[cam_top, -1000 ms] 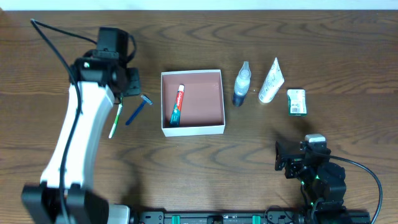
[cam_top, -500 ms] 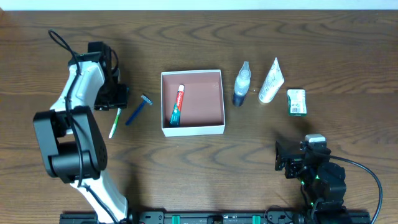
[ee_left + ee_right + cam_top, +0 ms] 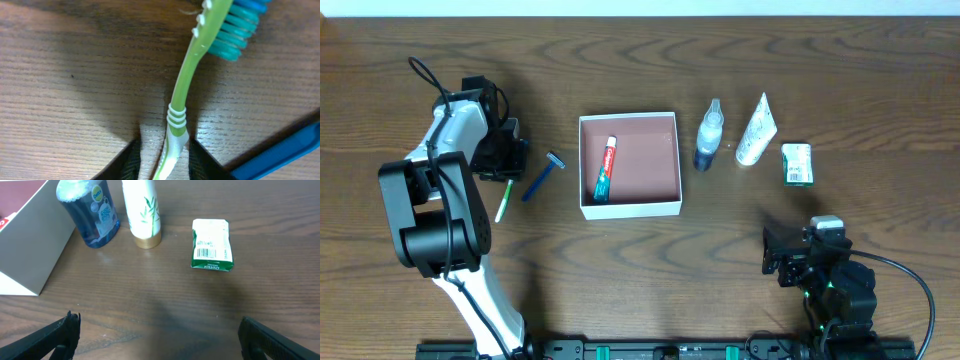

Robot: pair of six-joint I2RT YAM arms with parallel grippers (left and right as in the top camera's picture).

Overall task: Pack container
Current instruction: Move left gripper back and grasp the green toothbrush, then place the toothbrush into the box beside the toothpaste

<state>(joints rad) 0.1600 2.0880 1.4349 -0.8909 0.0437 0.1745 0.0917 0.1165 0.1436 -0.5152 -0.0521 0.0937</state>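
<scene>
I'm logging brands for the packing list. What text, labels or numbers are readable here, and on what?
Nothing reads clearly.
Green-and-white packet: barcode; print blurred.
Blue bottle: label lettering blurred.
White tube: leaf drawing, no words seen.
Toothpaste tube in the container: too small.

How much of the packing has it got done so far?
Done: only the toothpaste lies in the container. In hand: the left claw straddles the green toothbrush, not yet gripping. To go: razor, blue bottle, white tube and packet, all on the table.
</scene>
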